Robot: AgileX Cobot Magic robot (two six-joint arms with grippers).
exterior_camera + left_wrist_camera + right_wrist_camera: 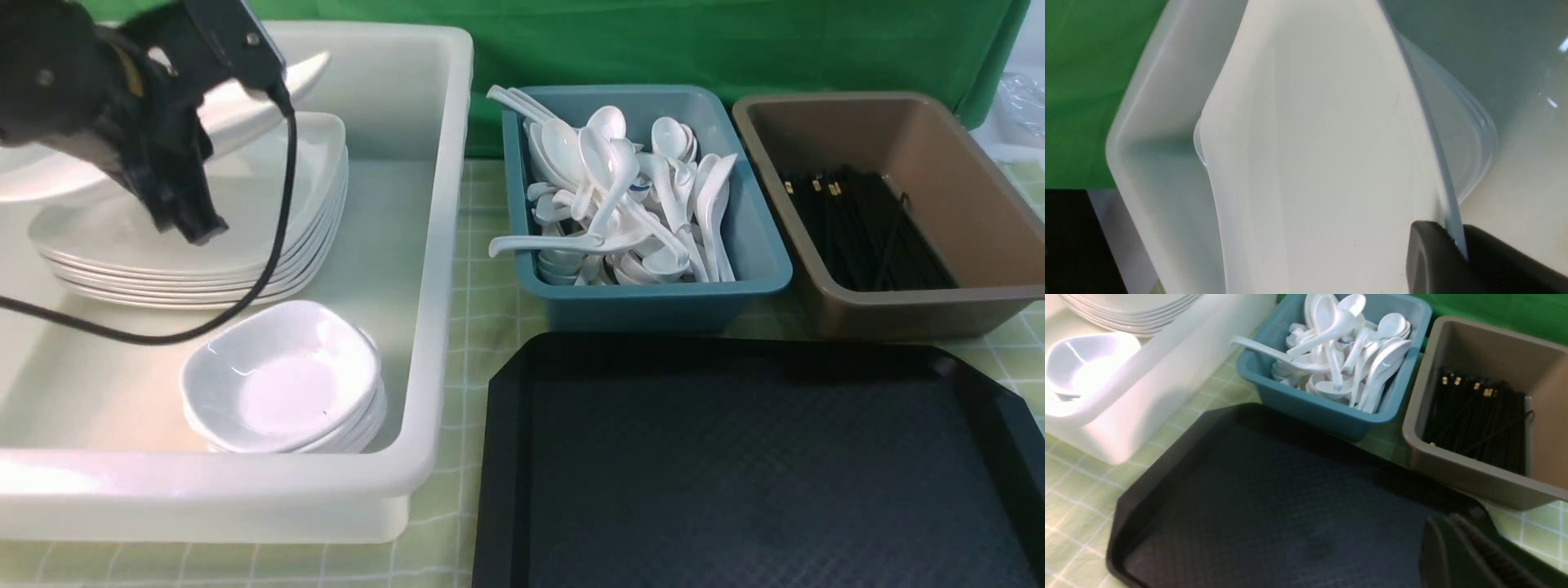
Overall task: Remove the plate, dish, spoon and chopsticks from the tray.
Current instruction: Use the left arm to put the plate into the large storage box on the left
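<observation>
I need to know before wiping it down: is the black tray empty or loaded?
Empty, as far as shown: only bare textured surface on the tray in both front and right wrist views; its nearest edge is out of frame.

Bright light fell seemingly from above, leaving glare on the white tub [416, 457] and soft shadows inside it; the right gripper [1457, 526] looked blurred in its wrist view.

Green checked cloth [485, 310] | white tub [204, 494] | blue bin [637, 312] | brown bin [914, 316] | tray [751, 482]
</observation>
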